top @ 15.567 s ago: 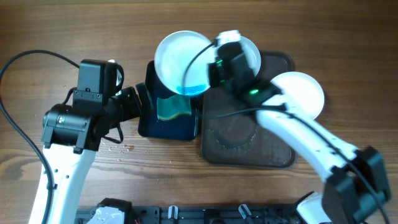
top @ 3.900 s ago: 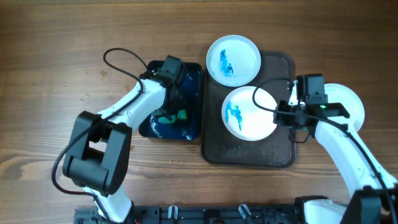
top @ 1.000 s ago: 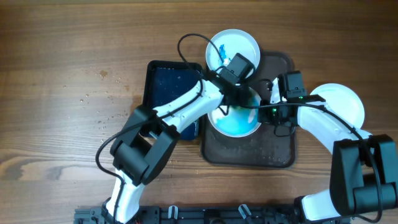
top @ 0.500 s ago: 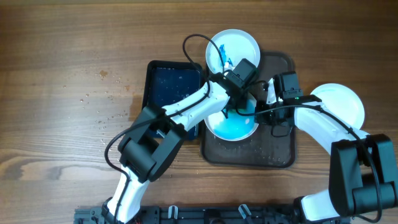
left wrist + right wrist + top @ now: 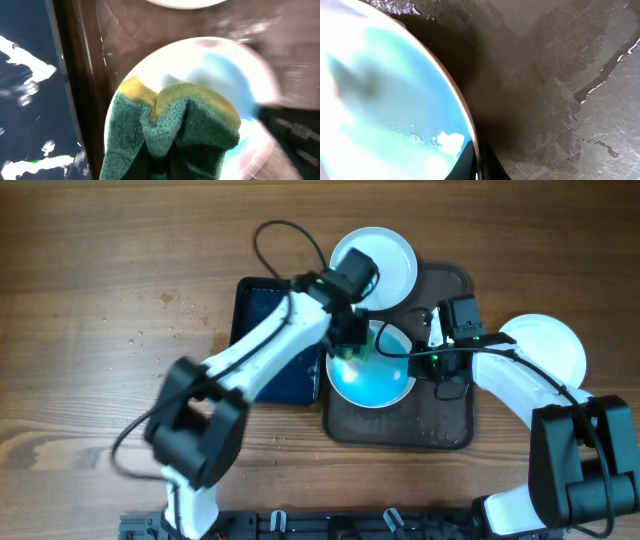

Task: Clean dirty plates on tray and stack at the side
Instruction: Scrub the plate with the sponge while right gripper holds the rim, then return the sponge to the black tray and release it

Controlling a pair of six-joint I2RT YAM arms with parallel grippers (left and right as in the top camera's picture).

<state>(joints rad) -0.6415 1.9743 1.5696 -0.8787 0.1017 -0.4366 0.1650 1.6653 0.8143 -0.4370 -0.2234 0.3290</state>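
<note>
Wooden table (image 5: 100,260), tray (image 5: 400,428) with blue plate (image 5: 378,383); left fingers (image 5: 348,340) gripping sponge (image 5: 170,125), right fingers (image 5: 495,170) plate's rim.

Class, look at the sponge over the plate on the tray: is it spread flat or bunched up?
Bunched up. The left wrist view shows the green-and-yellow sponge creased into raised folds over the blue-smeared plate.
</note>
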